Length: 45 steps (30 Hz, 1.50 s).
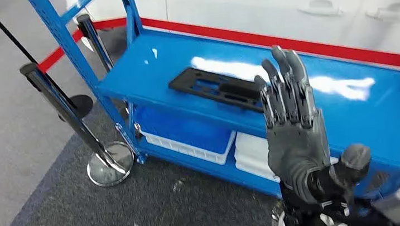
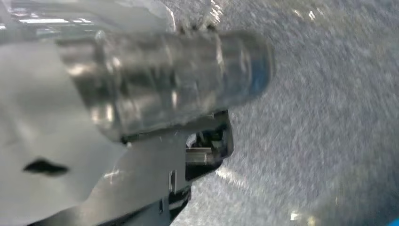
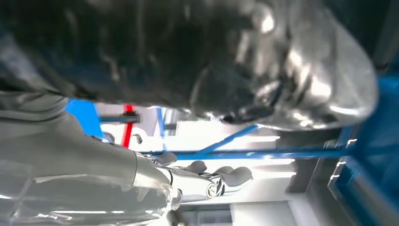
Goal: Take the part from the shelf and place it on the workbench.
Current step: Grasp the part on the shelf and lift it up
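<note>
While the black part (image 1: pixel 218 87) lies flat on the top deck of the blue shelf (image 1: pixel 355 119), well toward its left half, the right hand (image 1: pixel 295 131) is raised in front of it with the fingers straight and together, the thumb set out to the right, and nothing is held. From the head view the fingertips overlap the part's right end, but the hand is held up in front of it and does not touch it. The left hand (image 2: pixel 141 94) is seen close and blurred over grey carpet in its own wrist view, and its state cannot be told.

The grasp is judged not yet made, so the risks lie in the approach. If the flat hand is brought down onto the near right end alone, the long, thin part could be tipped or pushed toward the far edge rather than gripped. A grip taken at one end (the part is elongated and slotted) could let it swing or slip once lifted. On the lower level a white tray (image 1: pixel 189 142) sits just beneath the deck edge, and a chrome stanchion (image 1: pixel 69 113) stands to the left; either could be struck if the part is dragged off the near edge instead of being lifted.
</note>
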Each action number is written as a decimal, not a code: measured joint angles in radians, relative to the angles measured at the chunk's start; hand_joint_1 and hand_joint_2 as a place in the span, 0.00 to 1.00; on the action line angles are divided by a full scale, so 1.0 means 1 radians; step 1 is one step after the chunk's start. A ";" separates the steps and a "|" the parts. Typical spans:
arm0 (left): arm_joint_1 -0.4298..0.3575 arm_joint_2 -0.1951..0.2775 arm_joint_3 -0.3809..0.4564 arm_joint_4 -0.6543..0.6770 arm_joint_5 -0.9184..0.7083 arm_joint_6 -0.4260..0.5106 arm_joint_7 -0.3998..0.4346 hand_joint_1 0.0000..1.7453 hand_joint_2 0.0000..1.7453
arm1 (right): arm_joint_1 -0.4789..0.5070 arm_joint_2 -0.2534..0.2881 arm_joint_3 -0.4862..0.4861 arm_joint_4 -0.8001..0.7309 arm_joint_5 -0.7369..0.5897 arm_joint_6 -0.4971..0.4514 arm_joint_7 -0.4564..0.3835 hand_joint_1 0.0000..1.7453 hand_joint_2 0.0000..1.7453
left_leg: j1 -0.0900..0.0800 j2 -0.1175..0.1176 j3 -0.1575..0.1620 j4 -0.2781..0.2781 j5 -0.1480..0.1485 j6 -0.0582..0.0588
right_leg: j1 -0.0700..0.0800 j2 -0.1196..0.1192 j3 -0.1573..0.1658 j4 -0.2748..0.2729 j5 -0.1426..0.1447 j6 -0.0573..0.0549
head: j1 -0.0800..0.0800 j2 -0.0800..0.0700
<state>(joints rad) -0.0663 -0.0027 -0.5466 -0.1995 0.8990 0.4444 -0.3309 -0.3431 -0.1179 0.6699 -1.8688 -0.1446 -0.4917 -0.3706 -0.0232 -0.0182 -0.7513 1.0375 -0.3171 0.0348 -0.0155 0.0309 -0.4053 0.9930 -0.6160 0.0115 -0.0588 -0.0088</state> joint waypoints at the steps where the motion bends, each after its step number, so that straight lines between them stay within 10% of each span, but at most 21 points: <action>1: -0.002 0.000 -0.001 0.000 0.000 0.000 -0.001 0.00 0.00 | -0.001 0.000 0.000 -0.001 0.000 0.000 0.000 0.00 0.00 | 0.002 0.000 0.003 -0.004 -0.001 0.002 | -0.002 -0.002 0.003 -0.003 -0.003 0.003 | -0.001 0.000; 4: -0.010 -0.002 -0.006 0.000 -0.001 0.003 -0.006 0.00 0.00 | -0.003 0.000 0.000 -0.002 0.000 0.000 0.000 0.00 0.00 | 0.007 0.000 0.021 -0.020 -0.014 0.018 | -0.003 -0.015 -0.028 0.064 -0.036 0.012 | -0.001 0.000; 7: -0.018 -0.004 -0.008 0.000 0.000 0.009 -0.010 0.00 0.00 | 0.000 -0.002 0.000 0.001 -0.002 0.000 0.000 0.00 0.00 | 0.008 -0.001 0.039 -0.021 -0.036 0.029 | -0.003 -0.020 -0.175 0.261 -0.078 0.019 | 0.000 0.000; 9: -0.018 -0.007 -0.011 0.000 0.000 0.011 -0.011 0.00 0.00 | 0.002 -0.004 0.000 0.004 -0.003 0.001 0.000 0.00 0.00 | 0.009 -0.002 0.050 -0.013 -0.052 0.027 | -0.004 -0.020 -0.235 0.279 -0.032 0.024 | 0.000 0.000; 13: -0.019 -0.011 -0.021 0.000 -0.001 0.008 -0.009 0.00 0.00 | 0.001 -0.006 0.000 0.008 -0.008 0.004 0.000 0.00 0.00 | 0.011 -0.008 0.067 0.015 -0.084 0.010 | -0.003 -0.019 -0.206 0.093 0.115 0.018 | 0.000 0.000; 18: -0.021 -0.006 -0.024 0.000 -0.008 -0.005 -0.002 0.00 0.00 | 0.000 -0.006 0.000 0.009 -0.013 0.005 -0.001 0.00 0.00 | 0.013 -0.008 0.066 0.026 -0.098 -0.019 | 0.000 -0.020 -0.190 0.056 0.139 -0.017 | -0.003 0.000; 23: -0.019 -0.003 -0.026 0.000 -0.009 -0.012 -0.002 0.00 0.00 | 0.002 -0.006 0.000 0.009 -0.015 0.006 -0.001 0.00 0.00 | 0.030 0.004 -0.009 0.250 -0.230 -0.045 | -0.003 -0.033 -0.186 0.042 0.152 -0.029 | -0.012 0.000; 27: -0.019 -0.002 -0.027 0.000 -0.008 -0.018 -0.003 0.00 0.00 | 0.002 -0.006 0.000 0.010 -0.017 0.006 -0.001 0.00 0.00 | 0.042 0.011 0.107 0.084 -0.161 -0.054 | -0.006 -0.035 -0.186 0.045 0.151 -0.019 | -0.012 0.000; 33: -0.020 0.001 -0.028 0.000 -0.003 -0.025 0.000 0.00 0.00 | 0.002 -0.006 0.000 0.010 -0.018 0.008 -0.001 0.00 0.00 | 0.033 0.008 0.152 -0.009 -0.140 -0.019 | -0.009 -0.032 -0.195 0.057 0.143 0.017 | -0.009 0.000; 37: -0.021 0.004 -0.028 0.000 0.007 -0.030 0.014 0.00 0.00 | 0.004 -0.006 0.000 0.013 -0.020 0.015 -0.001 0.00 0.00 | 0.029 0.010 0.152 -0.018 -0.133 0.003 | -0.005 -0.032 -0.293 0.267 0.035 0.017 | -0.005 0.000; 39: -0.019 0.005 -0.028 0.000 0.010 -0.032 0.018 0.00 0.00 | 0.006 -0.006 0.000 0.017 -0.020 0.018 -0.001 0.00 0.00 | 0.025 0.010 0.151 -0.017 -0.135 0.007 | -0.002 -0.032 -0.316 0.316 0.035 0.013 | -0.005 0.000; 42: -0.019 0.005 -0.028 0.000 0.010 -0.035 0.019 0.00 0.00 | 0.006 -0.006 0.000 0.018 -0.020 0.019 -0.001 0.00 0.00 | 0.022 0.008 0.152 -0.011 -0.141 0.005 | 0.001 -0.032 -0.234 0.152 0.119 0.001 | -0.005 0.000; 45: -0.019 0.005 -0.028 0.000 0.010 -0.038 0.019 0.00 0.00 | 0.006 -0.006 0.000 0.018 -0.020 0.020 0.000 0.00 0.00 | 0.017 0.006 0.150 -0.006 -0.147 -0.008 | 0.007 -0.031 -0.183 0.050 0.135 -0.005 | -0.006 0.000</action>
<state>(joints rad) -0.0853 0.0022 -0.5749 -0.1995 0.9093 0.4064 -0.3119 -0.3371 -0.1243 0.6703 -1.8505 -0.1648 -0.4714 -0.3710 -0.0061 -0.0117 -0.6014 1.0314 -0.4641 0.0266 -0.0085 0.0000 -0.5888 1.0428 -0.4808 0.0065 -0.0647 -0.0088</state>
